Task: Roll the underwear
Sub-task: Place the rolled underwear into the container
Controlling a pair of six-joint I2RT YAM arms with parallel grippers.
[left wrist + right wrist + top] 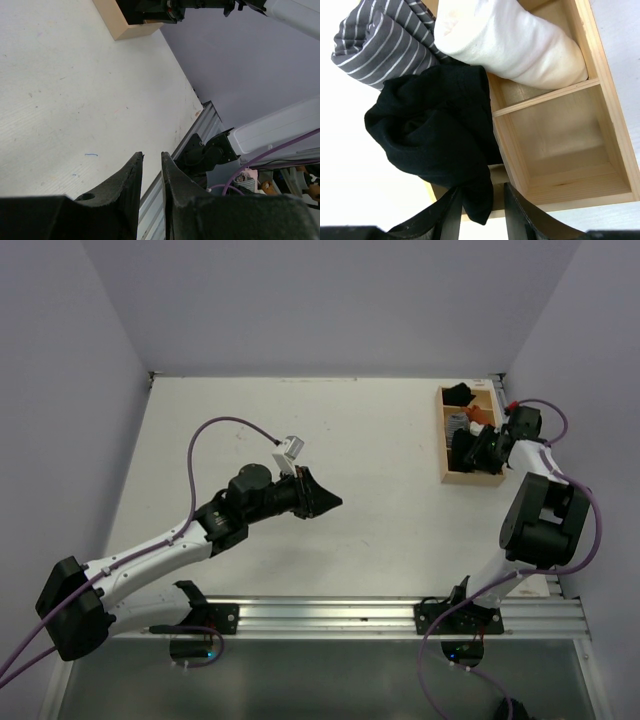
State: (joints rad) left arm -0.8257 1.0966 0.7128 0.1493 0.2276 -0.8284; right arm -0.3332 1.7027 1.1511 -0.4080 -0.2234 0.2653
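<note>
The black underwear [432,132] lies bunched in a wooden box [615,145], spilling over its near wall. In the right wrist view a hanging fold of it sits between my right gripper's fingers, against the left one. My right gripper [481,188] is open, with a gap beside the fold. In the top view it [468,450] is over the box at the far right, and the underwear cannot be told apart from it. My left gripper [333,502] hovers over the table's middle. Its fingers [152,154] stand a narrow gap apart with nothing between them.
A grey striped cloth roll [375,45] and a white cloth roll [520,40] lie in the box beside the underwear. One compartment [565,135] is bare wood. The box [447,445] stands near the right wall. A metal rail [380,615] runs along the near edge.
</note>
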